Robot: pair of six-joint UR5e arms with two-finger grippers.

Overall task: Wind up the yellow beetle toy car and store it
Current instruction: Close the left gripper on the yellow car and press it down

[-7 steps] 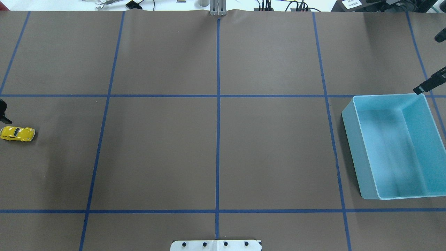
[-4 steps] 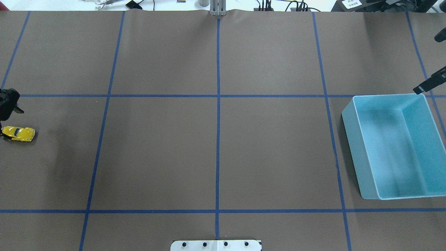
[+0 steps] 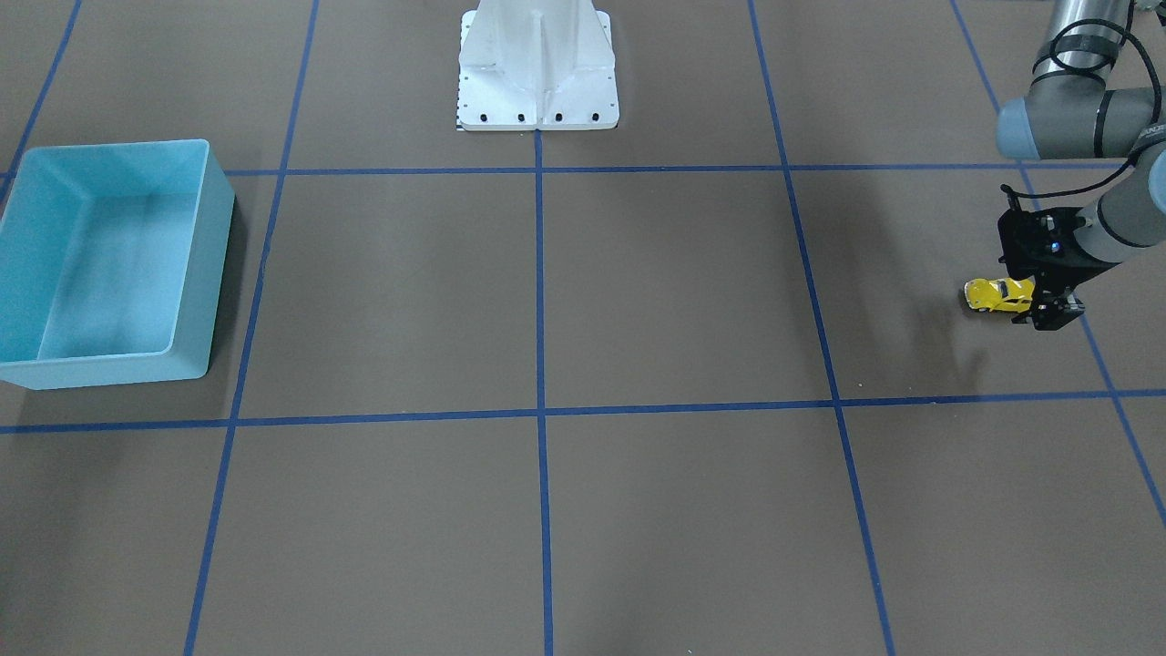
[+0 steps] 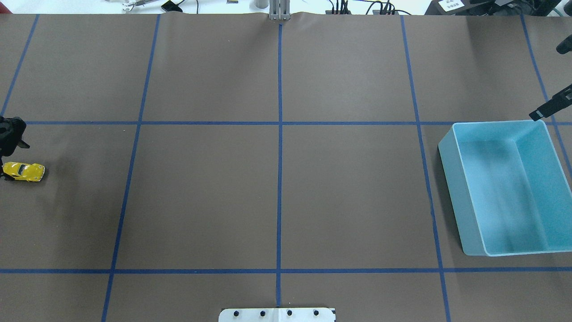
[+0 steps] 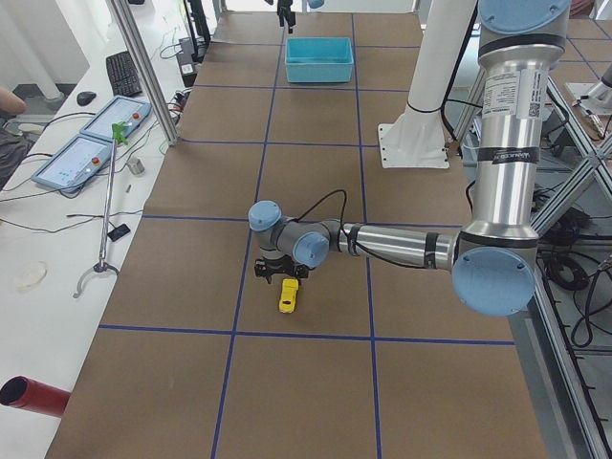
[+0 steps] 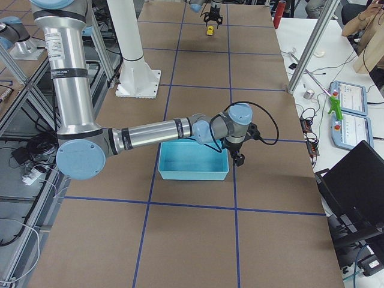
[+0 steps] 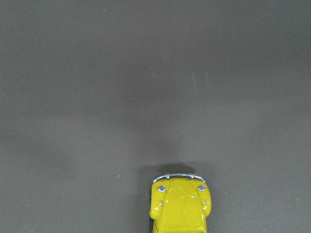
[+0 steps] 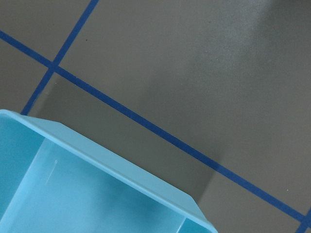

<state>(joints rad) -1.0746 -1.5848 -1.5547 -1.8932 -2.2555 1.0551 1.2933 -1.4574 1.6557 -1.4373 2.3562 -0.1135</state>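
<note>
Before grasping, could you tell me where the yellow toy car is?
Overhead view: yellow toy car sits at the table's far-left edge, by the left arm's jaws.

yellow beetle toy car (image 4: 23,171) | glossy, dark windows, silver bumper | upright on wheels | robot's far left

Built from silver-grey tubes in both the left arm (image 5: 402,247) and the right arm (image 6: 150,131), with rounded pale blue caps (image 5: 492,282) at every joint; ringed in black where tube meets joint; wrapped with a narrow printed label (image 5: 505,115) on the upright tube, far up from the gripper; fitted with a thin black cable (image 5: 328,192) looping into the wrist just behind the left gripper (image 3: 1046,310); finished in matte black there and at the right gripper (image 6: 239,157); bolted onto a white flared pedestal (image 3: 537,64), with dark screws (image 3: 521,117) in a row along its foot.
</note>
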